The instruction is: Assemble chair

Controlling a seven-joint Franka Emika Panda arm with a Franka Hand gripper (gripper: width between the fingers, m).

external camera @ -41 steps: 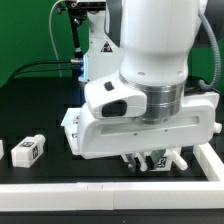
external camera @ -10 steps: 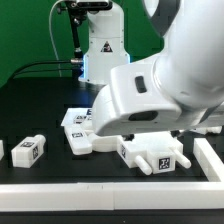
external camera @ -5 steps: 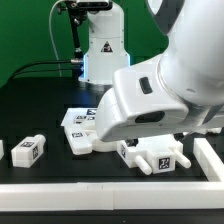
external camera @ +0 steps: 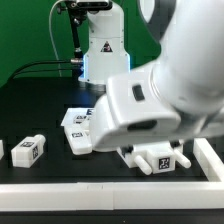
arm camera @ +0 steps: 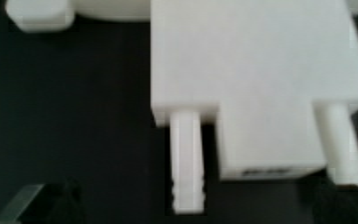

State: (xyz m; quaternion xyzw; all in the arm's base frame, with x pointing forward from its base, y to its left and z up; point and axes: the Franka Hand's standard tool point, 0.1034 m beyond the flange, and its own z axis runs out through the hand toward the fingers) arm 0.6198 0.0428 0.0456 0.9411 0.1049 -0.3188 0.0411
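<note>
A white chair piece with two pegs and a square tag (external camera: 156, 158) lies on the black table near the front, at the exterior view's right. In the wrist view it shows as a wide white panel (arm camera: 247, 70) with two pegs (arm camera: 188, 160) pointing down the picture. My gripper (arm camera: 190, 207) hovers above it, open and empty. Two dark fingers show dimly at the picture's bottom corners. In the exterior view the arm's own hand (external camera: 135, 110) hides all but the gripper's dark fingertips. A flat tagged chair panel (external camera: 77, 130) lies beside the pegged piece.
A small tagged white block (external camera: 28, 150) lies at the exterior view's left, with another block (external camera: 2, 150) at the edge. A white rim (external camera: 100, 190) borders the table's front and right. The arm's base (external camera: 100, 45) stands at the back. Another white piece (arm camera: 43, 12) shows in the wrist view.
Four seconds ago the hand stood low over the pegged piece. It has since risen and tilted, and in the last second it swung a little further over the piece. The piece has not moved.
</note>
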